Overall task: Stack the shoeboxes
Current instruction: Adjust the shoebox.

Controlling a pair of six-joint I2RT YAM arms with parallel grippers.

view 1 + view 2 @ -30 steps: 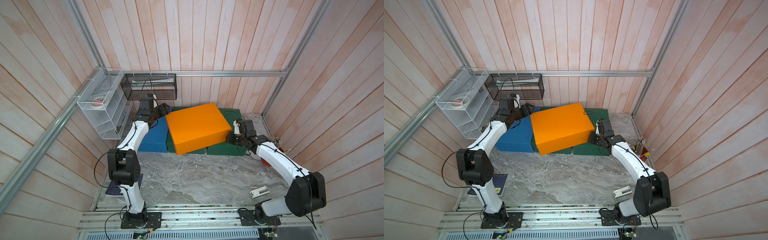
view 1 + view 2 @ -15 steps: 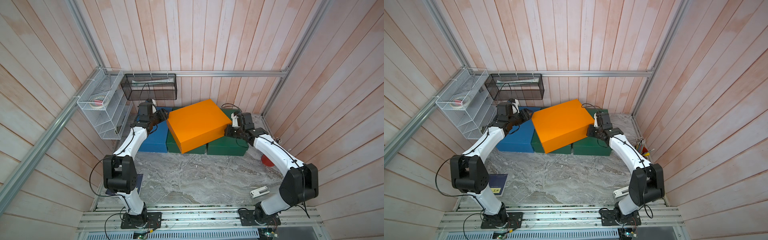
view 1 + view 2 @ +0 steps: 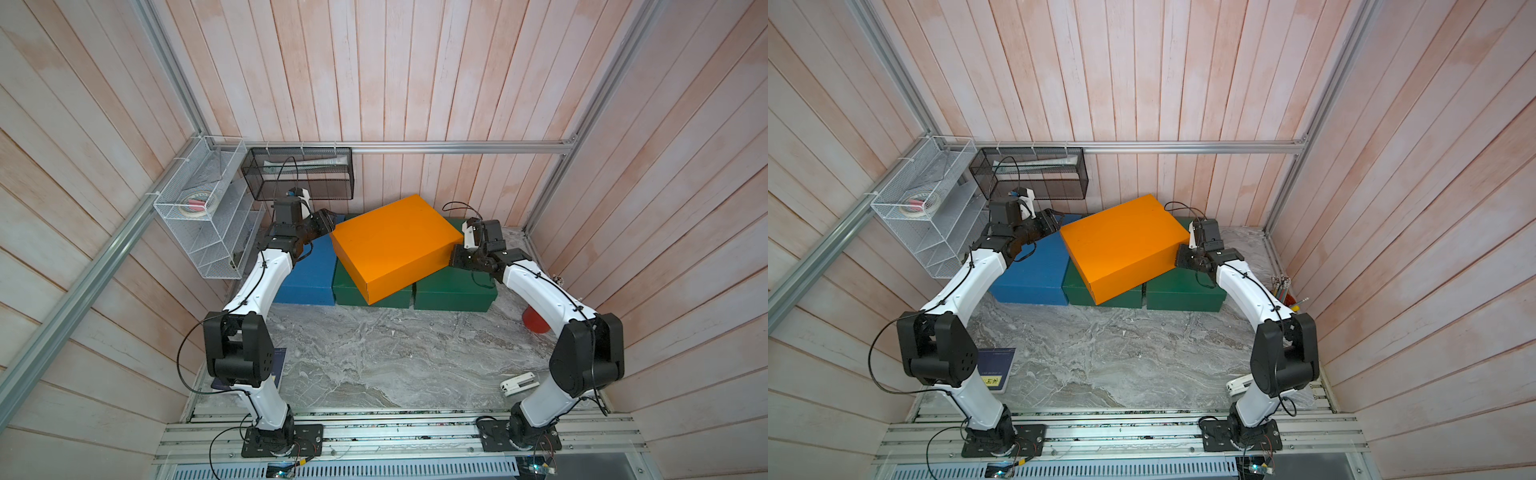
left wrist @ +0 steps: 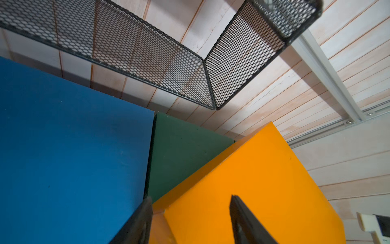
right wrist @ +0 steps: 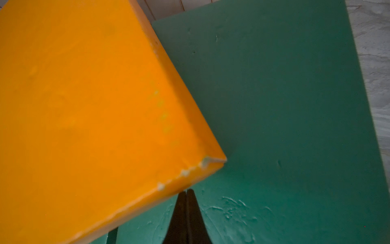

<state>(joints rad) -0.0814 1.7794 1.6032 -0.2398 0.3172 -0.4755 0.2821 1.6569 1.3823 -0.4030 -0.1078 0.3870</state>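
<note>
Orange box (image 3: 390, 245) skewed over green boxes (image 3: 453, 286); blue box (image 3: 309, 274) stands unstacked: stacking barely begun. Left fingers (image 4: 141, 224) apart astride orange corner, grip unclear; right fingers (image 5: 181, 211) closed, empty.

Matt cardboard orange shoebox (image 3: 390, 245), black wire-mesh basket (image 3: 297, 176), marbled tabletop (image 3: 395, 353)

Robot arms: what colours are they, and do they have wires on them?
The left arm and the right arm both have smooth white shells with chunky black joints. Thin black cables loop along them. The left gripper and the right gripper have flat black fingers.
</note>
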